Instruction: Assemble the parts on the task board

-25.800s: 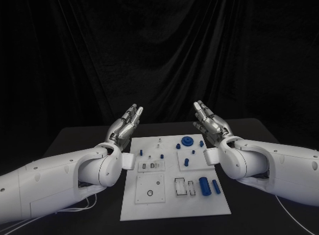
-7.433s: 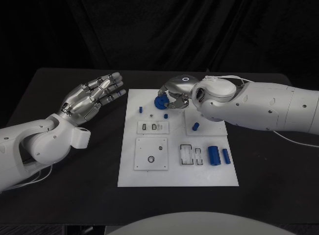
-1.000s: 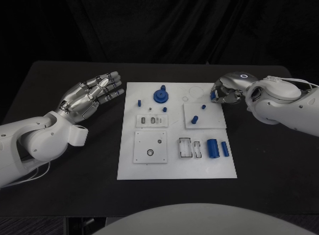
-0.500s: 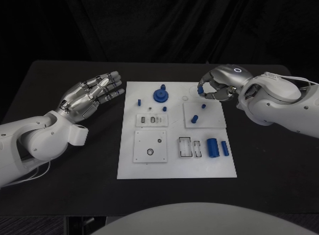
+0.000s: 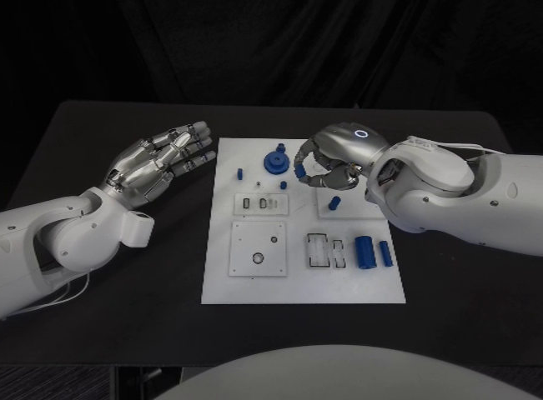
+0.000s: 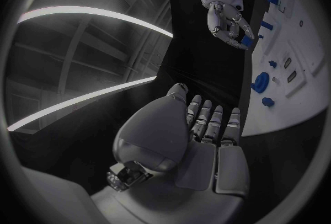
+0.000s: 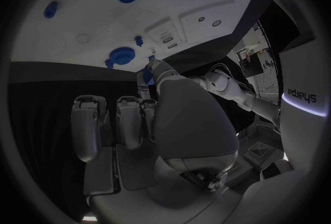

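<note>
The white task board lies mid-table. My right hand hovers over the board's far half, fingers curled, pinching a small blue part just right of the blue gear. The right wrist view shows that part at my fingertips above the board and the gear. My left hand hangs off the board's left side, flat and open, holding nothing. From the left wrist view, the right hand carries the blue part.
On the board a small blue peg is left of the gear, another peg stands below my right hand, and two blue cylinders lie at the near right beside rectangular slots. Black table surrounds the board.
My right hand has moved left from the board's far right edge to just beside the gear, carrying the small blue part. The left hand has moved too, and is lower.
</note>
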### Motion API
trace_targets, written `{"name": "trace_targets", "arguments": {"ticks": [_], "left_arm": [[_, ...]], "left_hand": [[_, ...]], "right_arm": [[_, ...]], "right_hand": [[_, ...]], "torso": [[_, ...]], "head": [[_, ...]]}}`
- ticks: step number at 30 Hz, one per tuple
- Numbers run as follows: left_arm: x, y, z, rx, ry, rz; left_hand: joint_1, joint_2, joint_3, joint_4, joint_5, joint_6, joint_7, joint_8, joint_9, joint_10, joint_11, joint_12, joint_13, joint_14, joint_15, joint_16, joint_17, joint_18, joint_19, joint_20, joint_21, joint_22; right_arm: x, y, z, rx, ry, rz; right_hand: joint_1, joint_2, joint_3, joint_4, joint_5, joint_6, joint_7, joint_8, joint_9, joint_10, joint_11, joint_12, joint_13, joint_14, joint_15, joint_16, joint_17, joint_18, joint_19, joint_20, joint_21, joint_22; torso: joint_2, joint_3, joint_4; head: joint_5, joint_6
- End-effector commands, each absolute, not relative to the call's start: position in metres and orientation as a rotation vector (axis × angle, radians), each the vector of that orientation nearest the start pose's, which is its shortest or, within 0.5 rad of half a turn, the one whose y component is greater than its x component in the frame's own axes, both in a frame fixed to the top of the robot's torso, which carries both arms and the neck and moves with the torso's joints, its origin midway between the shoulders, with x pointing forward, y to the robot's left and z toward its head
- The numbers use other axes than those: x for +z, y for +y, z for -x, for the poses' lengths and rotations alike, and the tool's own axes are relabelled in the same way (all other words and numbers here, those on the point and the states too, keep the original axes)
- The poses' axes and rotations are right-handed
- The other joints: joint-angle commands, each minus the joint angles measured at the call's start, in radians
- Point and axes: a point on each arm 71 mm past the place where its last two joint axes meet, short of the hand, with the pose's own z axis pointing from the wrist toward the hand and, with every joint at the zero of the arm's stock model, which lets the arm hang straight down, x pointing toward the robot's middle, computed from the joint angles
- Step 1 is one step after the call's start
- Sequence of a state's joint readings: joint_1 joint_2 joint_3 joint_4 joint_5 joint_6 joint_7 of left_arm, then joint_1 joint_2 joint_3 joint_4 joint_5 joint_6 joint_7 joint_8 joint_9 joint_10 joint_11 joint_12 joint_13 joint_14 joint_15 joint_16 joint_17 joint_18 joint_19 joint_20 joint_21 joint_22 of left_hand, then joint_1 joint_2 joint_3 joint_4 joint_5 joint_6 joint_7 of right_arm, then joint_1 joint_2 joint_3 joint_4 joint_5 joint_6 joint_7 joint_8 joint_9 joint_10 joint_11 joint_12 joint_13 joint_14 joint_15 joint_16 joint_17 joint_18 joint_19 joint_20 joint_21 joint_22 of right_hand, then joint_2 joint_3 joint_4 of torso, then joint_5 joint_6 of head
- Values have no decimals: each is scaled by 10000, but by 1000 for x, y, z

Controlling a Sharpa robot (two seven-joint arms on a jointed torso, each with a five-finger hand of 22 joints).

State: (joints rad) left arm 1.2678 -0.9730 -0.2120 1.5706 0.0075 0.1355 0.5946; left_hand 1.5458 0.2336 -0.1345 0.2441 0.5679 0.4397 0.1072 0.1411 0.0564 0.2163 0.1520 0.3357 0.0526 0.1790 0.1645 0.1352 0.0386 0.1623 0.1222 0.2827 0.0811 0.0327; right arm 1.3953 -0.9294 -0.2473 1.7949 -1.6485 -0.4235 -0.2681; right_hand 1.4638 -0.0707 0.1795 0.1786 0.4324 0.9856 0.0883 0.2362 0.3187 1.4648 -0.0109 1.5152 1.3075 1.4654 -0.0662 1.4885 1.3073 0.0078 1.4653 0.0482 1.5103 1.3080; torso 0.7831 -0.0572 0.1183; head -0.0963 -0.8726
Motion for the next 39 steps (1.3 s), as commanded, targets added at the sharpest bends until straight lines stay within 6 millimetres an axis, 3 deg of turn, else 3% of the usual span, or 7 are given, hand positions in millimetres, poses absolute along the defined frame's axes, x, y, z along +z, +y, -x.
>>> {"name": "trace_targets", "arguments": {"ticks": [1, 6, 12, 18, 24, 39], "left_arm": [[-187, 238, -454, -19653, 14843, 9618], [-187, 237, -454, -19686, 14868, 9606], [-188, 236, -455, -19710, 14900, 9599], [-188, 236, -455, -19706, 14927, 9611], [-189, 235, -456, -19724, 14966, 9621], [-191, 236, -456, -19678, 15013, 9677]], "left_hand": [[31, -20, 79, -6, 20, -42, 47, 7, -8, 16, 48, 48, 5, -12, 6, 48, 9, 161, 1, 68, -17, -12], [31, -20, 79, -6, 20, -42, 47, 7, -8, 16, 48, 48, 5, -12, 6, 48, 9, 161, 1, 68, -17, -12], [33, -21, 106, -19, 27, -59, 54, 5, -9, 11, 34, 45, 5, -17, 2, 46, 8, 162, -9, 67, -24, -15], [34, -19, 117, -22, 28, -62, 56, 5, -10, 5, 32, 38, 3, -17, 2, 47, 8, 162, -12, 67, -26, -16], [35, -16, 126, -26, 29, -82, 57, -1, -12, -3, 32, 28, 2, -20, 2, 46, 8, 161, -14, 67, -27, -16], [37, -12, 144, -32, 29, -89, 61, -2, -13, -8, 29, 27, 1, -25, 4, 43, 7, 161, -17, 67, -29, -17]], "right_arm": [[-154, -166, -432, 4773, 15676, 3783], [-162, -153, -431, 4547, 15681, 3963], [-171, -144, -432, 4293, 15787, 4091], [-176, -138, -432, 4233, 15920, 4206], [-179, -135, -433, 4220, 15988, 4316], [-188, -127, -434, 4437, 16019, 4419]], "right_hand": [[-61, 64, 20, -102, 123, 109, -127, 117, 468, 529, -17, 65, 2091, 792, -55, -5, 1970, 88, 698, -77, 6, 2411], [-151, -2, 43, -166, 375, 70, -98, 118, 544, 589, 34, 119, 2150, 821, -25, 58, 2019, 78, 724, -61, 42, 2423], [-209, -31, 60, -188, 484, 43, -89, 106, 572, 615, 44, 143, 2176, 837, -17, 93, 2046, 75, 733, -52, 54, 2426], [-243, -44, 70, -197, 519, 16, -81, 91, 582, 616, 68, 144, 2177, 837, -5, 89, 2041, 76, 732, -46, 51, 2425], [-267, -51, 74, -198, 526, 2, -72, 83, 589, 629, 80, 155, 2189, 841, 4, 98, 2048, 74, 738, -40, 60, 2428], [-416, -67, 87, -193, 342, -82, -44, 35, 624, 622, 89, 148, 2181, 840, 26, 79, 2032, 78, 733, -14, 46, 2422]], "torso": [[11, 7, 6], [8, 4, 10], [-21, -27, -9], [-22, -14, -42], [-17, 11, -5], [-23, 0, -35]], "head": [[-2, 0], [16, 0], [72, 0], [101, 0], [45, 0], [86, 0]]}}
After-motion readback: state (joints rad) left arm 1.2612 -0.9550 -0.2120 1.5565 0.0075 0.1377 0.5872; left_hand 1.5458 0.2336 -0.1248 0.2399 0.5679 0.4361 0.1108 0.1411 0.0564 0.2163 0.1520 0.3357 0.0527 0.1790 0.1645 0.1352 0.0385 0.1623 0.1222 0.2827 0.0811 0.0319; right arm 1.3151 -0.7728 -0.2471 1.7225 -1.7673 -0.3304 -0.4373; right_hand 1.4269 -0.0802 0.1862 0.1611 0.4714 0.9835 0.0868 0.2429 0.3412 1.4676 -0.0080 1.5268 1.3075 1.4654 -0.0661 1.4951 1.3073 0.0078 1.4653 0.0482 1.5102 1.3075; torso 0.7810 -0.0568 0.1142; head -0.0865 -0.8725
